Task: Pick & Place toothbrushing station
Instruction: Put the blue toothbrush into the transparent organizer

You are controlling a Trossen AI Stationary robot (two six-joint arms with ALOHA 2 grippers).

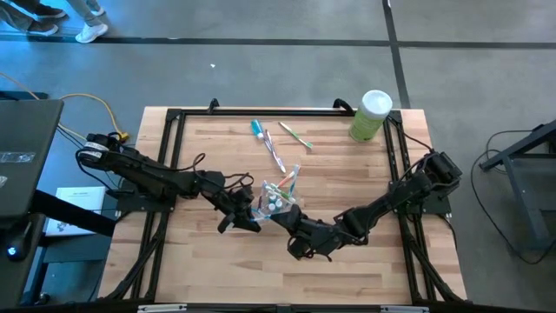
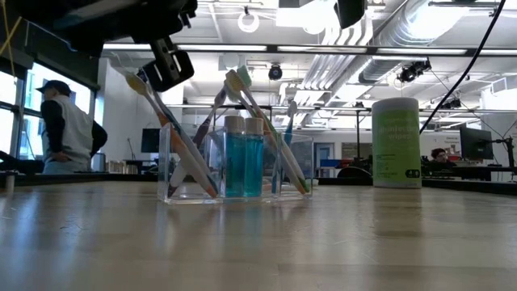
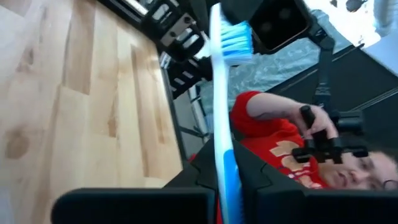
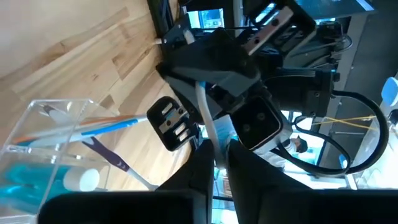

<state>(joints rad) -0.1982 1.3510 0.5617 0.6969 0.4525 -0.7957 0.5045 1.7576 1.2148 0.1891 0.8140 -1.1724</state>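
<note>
A clear cup is seen near the middle of the table, with several toothbrushes leaning in it and two teal tubes upright inside. The left gripper is closed on a white-and-blue brush, as the left wrist view shows, just beside the cup. The right gripper is on the cup's other side; a pale handle is seen between its fingers, which stand narrow, though whether it is truly gripped cannot be told. It is judged that both grippers may be on the same brush; if so, it could be bent or pulled loose should both arms move at once. The light cup could be tipped by a nudge from either gripper, and its contents spilled. Two brushes and a tube are left lying well behind the cup, near a green canister. The brush's lower end is hidden by the fingers, and in the low view the grippers are cut off at the top.
</note>
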